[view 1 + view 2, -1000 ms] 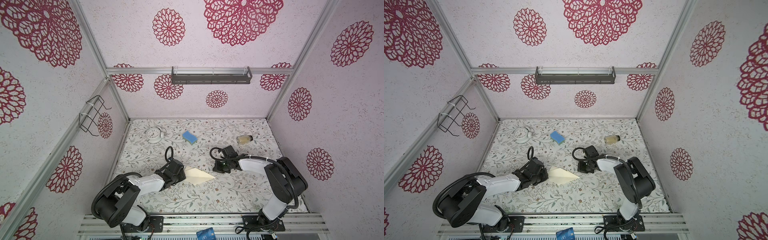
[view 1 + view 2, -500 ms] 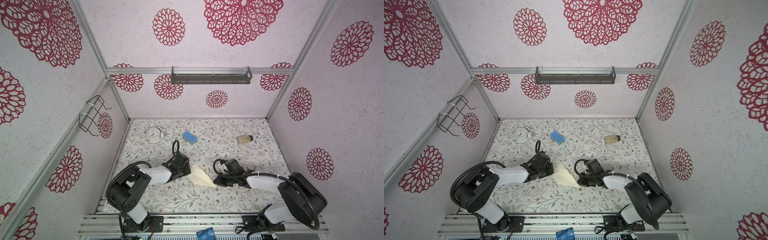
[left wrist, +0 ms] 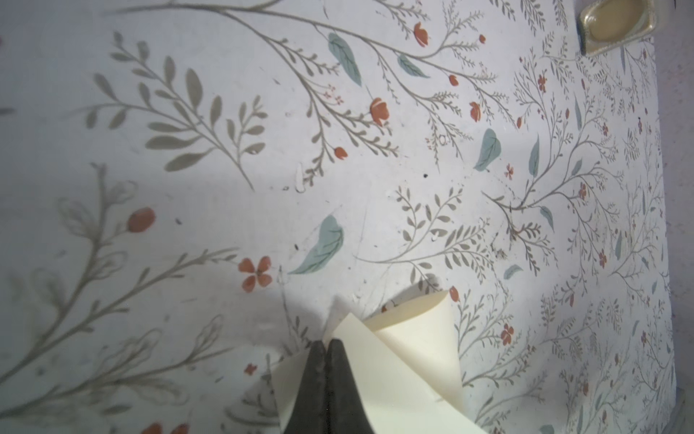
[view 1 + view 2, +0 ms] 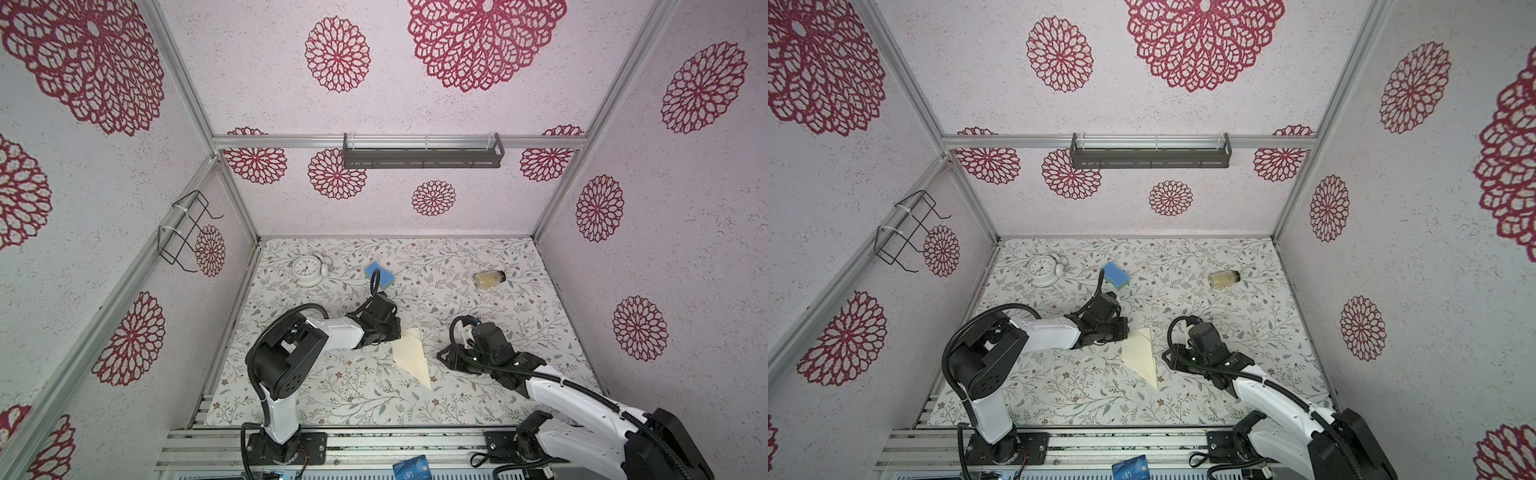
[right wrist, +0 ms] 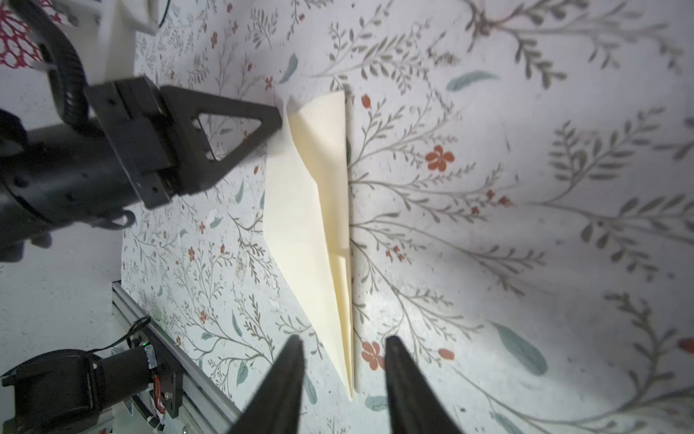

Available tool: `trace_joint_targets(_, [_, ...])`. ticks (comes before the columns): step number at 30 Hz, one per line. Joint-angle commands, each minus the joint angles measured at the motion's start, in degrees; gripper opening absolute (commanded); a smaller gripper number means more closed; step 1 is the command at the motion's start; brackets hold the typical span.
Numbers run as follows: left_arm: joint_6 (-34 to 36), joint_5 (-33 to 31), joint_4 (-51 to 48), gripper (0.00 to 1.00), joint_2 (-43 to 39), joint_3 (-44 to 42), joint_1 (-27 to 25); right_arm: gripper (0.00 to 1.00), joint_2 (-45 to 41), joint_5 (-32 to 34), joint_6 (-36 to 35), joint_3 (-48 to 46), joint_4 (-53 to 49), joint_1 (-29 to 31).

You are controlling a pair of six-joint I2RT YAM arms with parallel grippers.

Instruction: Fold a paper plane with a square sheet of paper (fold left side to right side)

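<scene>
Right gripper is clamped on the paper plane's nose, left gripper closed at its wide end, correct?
No: the right gripper is open, fingers apart beside the paper plane's nose, per the right wrist view. The left gripper is closed at the wide end.

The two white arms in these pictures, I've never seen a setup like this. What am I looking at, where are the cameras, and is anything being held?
They are two robot arms fixed at the front of a flower-patterned table, each ending in a two-fingered pincer. Two pictures are taken from high above and show the whole booth almost alike. The other two come from small cameras on the arms' wrists, looking along the fingers. On the table lies a folded cream paper plane. Farther back are a white alarm clock, a blue sponge and a small jar on its side. The left pincer is shut on a corner at the plane's wide end. The right pincer is open, its fingers either side of the plane's pointed end, gripping nothing.
</scene>
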Motion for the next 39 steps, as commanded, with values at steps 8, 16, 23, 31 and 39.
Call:
trace_joint_targets(8, [3.7,-0.3,-3.3,0.18,-7.8,-0.1,1.1,0.52,14.1,-9.3,-5.2,5.4,14.4,-0.9])
trace_joint_targets(16, [2.5,-3.2,-4.4,0.4,-20.2,-7.9,4.1,0.51,23.5,-11.8,-4.5,7.2,20.7,-0.9])
trace_joint_targets(23, [-2.5,-6.2,-4.6,0.6,-34.4,-19.7,5.7,0.52,24.3,-12.6,-3.4,6.6,22.9,-1.0])
trace_joint_targets(31, [-7.5,-7.4,-7.5,0.8,-46.3,-28.8,5.7,0.58,22.1,-10.4,-3.6,4.2,22.0,-2.2])
trace_joint_targets(39, [-9.2,-7.2,-9.9,0.85,-51.3,-30.4,5.7,0.56,25.3,-14.6,-2.9,3.7,26.6,-2.9])
